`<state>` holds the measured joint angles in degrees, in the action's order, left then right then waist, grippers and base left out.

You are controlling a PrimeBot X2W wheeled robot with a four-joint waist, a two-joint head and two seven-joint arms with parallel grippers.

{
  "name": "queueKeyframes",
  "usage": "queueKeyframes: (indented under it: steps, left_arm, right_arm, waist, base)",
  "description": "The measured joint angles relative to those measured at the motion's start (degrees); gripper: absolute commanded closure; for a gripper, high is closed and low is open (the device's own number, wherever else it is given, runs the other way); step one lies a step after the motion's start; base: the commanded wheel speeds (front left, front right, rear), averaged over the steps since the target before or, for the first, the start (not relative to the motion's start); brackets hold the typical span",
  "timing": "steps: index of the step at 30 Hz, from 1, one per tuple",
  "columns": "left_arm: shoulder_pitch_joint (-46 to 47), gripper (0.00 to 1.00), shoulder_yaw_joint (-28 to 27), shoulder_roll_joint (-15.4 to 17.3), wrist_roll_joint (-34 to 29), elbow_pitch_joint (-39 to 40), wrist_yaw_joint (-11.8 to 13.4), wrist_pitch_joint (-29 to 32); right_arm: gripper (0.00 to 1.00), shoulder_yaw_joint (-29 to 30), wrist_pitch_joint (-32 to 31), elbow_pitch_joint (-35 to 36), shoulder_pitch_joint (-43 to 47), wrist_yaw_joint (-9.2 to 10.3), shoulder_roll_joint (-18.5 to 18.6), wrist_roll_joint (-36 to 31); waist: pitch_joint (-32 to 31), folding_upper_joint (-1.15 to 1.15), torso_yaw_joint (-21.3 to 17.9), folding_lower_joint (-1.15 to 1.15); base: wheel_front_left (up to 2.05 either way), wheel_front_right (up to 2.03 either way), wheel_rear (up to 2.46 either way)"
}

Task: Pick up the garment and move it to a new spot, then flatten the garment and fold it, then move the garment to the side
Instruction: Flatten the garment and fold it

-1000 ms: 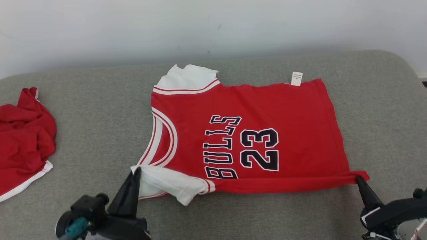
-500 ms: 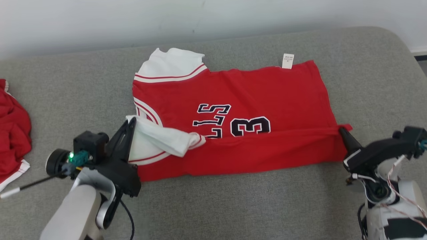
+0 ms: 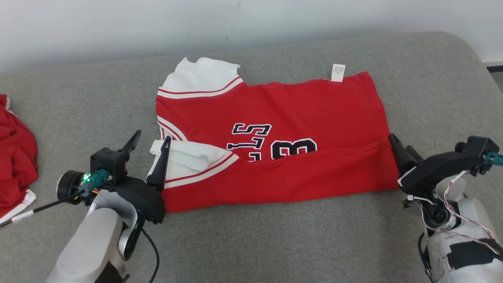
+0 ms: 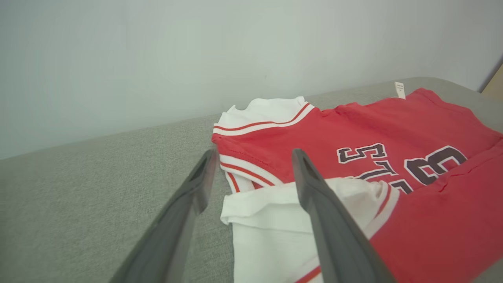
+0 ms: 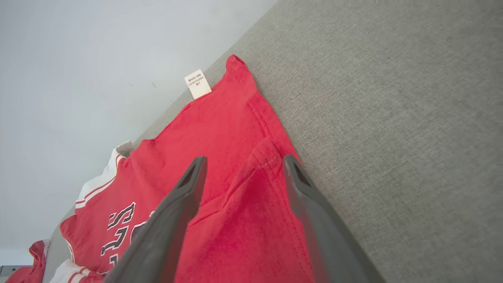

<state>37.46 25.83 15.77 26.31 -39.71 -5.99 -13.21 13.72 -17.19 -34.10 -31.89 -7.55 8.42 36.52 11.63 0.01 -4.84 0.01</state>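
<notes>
Red-and-white fabric basketball jersey point(image 3: 298, 118) lies lengthwise left-to-right between left gripper point(image 3: 153, 136) and right gripper point(image 3: 400, 142), both wide open, gripping nothing.

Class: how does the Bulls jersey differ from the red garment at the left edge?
The Bulls jersey lies spread flat, its near edge folded over; the red garment is crumpled. The Bulls jersey shows black lettering; the red garment shows none. Both are red with white trim, on the grey cushion.
</notes>
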Motion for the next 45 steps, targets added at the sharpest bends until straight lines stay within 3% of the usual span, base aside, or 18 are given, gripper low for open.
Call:
queueKeyframes:
  steps: [4, 10, 20, 27, 41, 42, 43, 44, 45]
  left_arm:
    - [-1.1, 0.0, -0.9, 0.1, 0.1, -0.1, 0.0, -1.1]
    - [-8.8, 0.0, -3.6, 0.9, 0.5, 5.8, 2.5, -1.7]
    - [-19.9, 0.0, -4.6, 1.4, 1.0, 13.0, 4.1, -1.3]
    - [-20.3, 0.0, -3.9, 0.8, 1.7, 10.1, 3.9, -0.3]
    - [-14.3, 0.0, -2.5, -1.5, 2.2, -0.4, 2.4, -0.3]
    - [-13.9, 0.0, -2.4, -1.7, 2.2, -1.3, 2.2, -0.3]
    - [-13.5, 0.0, -2.4, -2.0, 2.3, -2.2, 1.9, -0.4]
    - [-13.1, 0.0, -2.4, -2.3, 2.6, -3.0, 1.8, -0.5]
    - [-12.7, 0.53, -2.5, -2.6, 2.8, -3.7, 1.5, -0.6]
  right_arm:
    - [0.0, -2.3, 2.0, 1.0, 2.8, 0.0, 2.2, 0.8]
    - [0.0, -4.6, 4.8, 4.3, 10.4, 0.0, 5.3, 2.9]
    - [0.0, -7.9, 9.5, 6.4, 15.6, 0.0, 7.2, 2.5]
    - [0.0, -11.1, 12.0, 4.4, 14.3, 0.0, 8.3, 0.6]
    - [0.0, -18.7, 16.3, -6.3, 7.9, 0.0, 10.3, -4.6]
    - [0.09, -19.3, 16.3, -6.9, 7.6, 0.0, 10.3, -4.9]
    - [0.5, -19.8, 16.6, -7.5, 7.2, 0.0, 10.4, -5.1]
    - [0.98, -20.3, 16.8, -7.9, 6.9, 0.0, 10.5, -5.1]
    - [1.0, -20.9, 17.0, -8.4, 6.6, 0.0, 10.5, -5.0]
  waist:
    - [-1.4, 0.0, 0.3, -0.01]
    - [-3.8, 0.0, 1.5, -0.01]
    - [-5.0, 0.0, 2.7, -0.02]
    - [-3.9, -0.01, 2.3, -0.02]
    - [-0.1, 0.0, 1.6, -0.01]
    - [0.0, 0.0, 1.6, -0.01]
    - [0.1, 0.0, 1.6, -0.01]
    - [0.0, 0.0, 1.6, -0.01]
    - [0.0, -0.01, 1.5, -0.01]
  base:
    - [0.0, 0.0, 0.0]
    - [0.0, 0.0, 0.0]
    - [0.0, 0.0, 0.0]
    - [0.0, 0.0, 0.0]
    - [0.0, 0.0, 0.0]
    - [0.0, 0.0, 0.0]
    - [0.0, 0.0, 0.0]
    - [0.0, 0.0, 0.0]
    - [0.0, 0.0, 0.0]
